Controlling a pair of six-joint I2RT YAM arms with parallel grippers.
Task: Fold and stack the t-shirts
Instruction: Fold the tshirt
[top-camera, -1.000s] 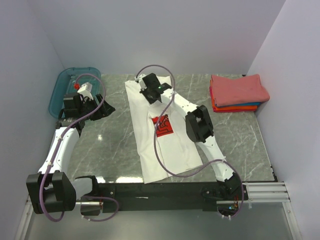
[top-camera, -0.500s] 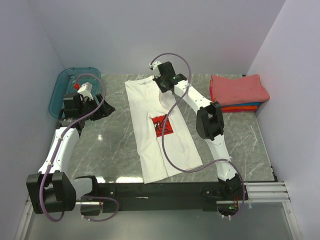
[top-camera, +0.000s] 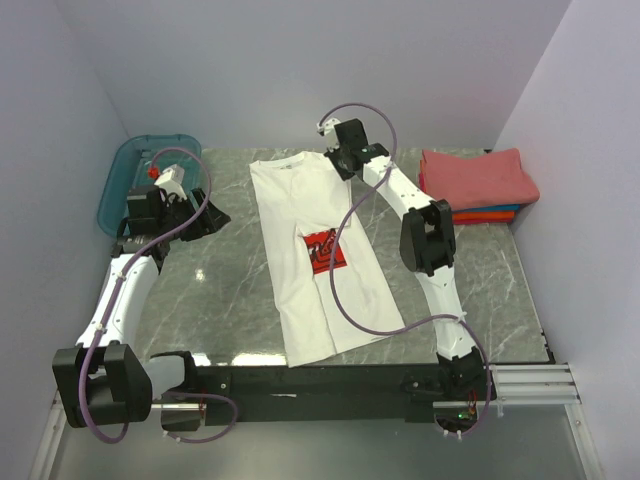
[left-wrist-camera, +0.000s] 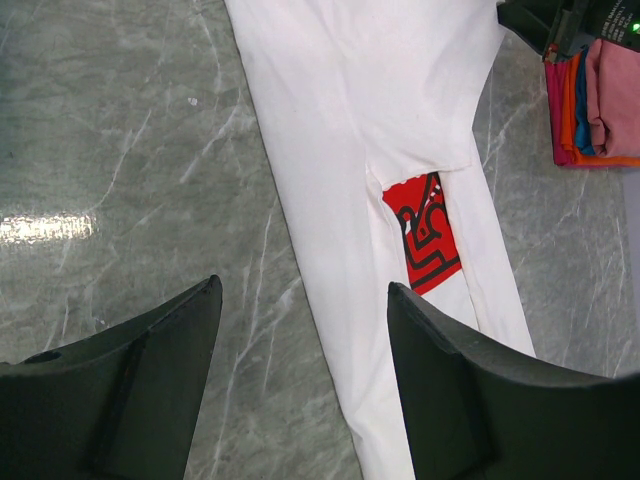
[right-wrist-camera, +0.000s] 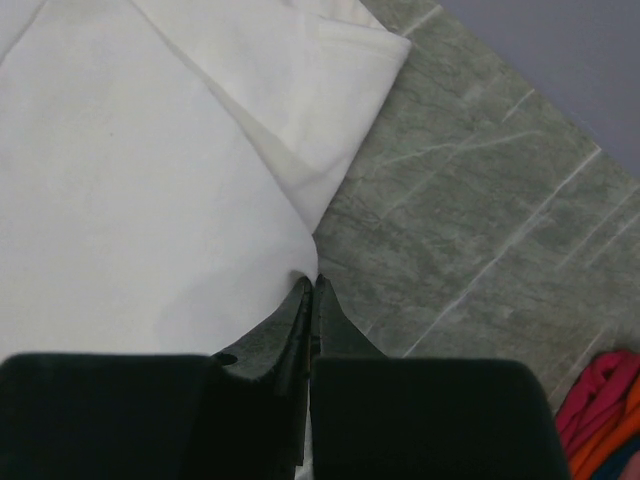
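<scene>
White tee (top-camera: 300, 270): lies flat down the middle of the counter (top-camera: 220, 290), with its collar end at the far edge and its hem close to the near edge.
Red print (left-wrist-camera: 425, 232): only partly seen, because a flap of white cloth covers its upper part.
Right end effector (right-wrist-camera: 310, 283): at the tee's far right corner, by the counter's far edge. Its fingers are pressed together and pinch the edge of the cloth. The fingers hide how much cloth is caught between them.
Left end effector (left-wrist-camera: 305, 292): fingers spread wide and holding nothing, above the left side of the counter. In the top view its tips are hard to pick out against the dark arm.
Folded stack (top-camera: 478, 180): at the far right corner. A coral-red tee is on top, and only thin orange and blue edges show beneath it. Both wrist views cut the stack off.
Teal bin (top-camera: 125, 170): at the far left corner, partly behind the left arm (top-camera: 125, 290). Its contents cannot be made out.
</scene>
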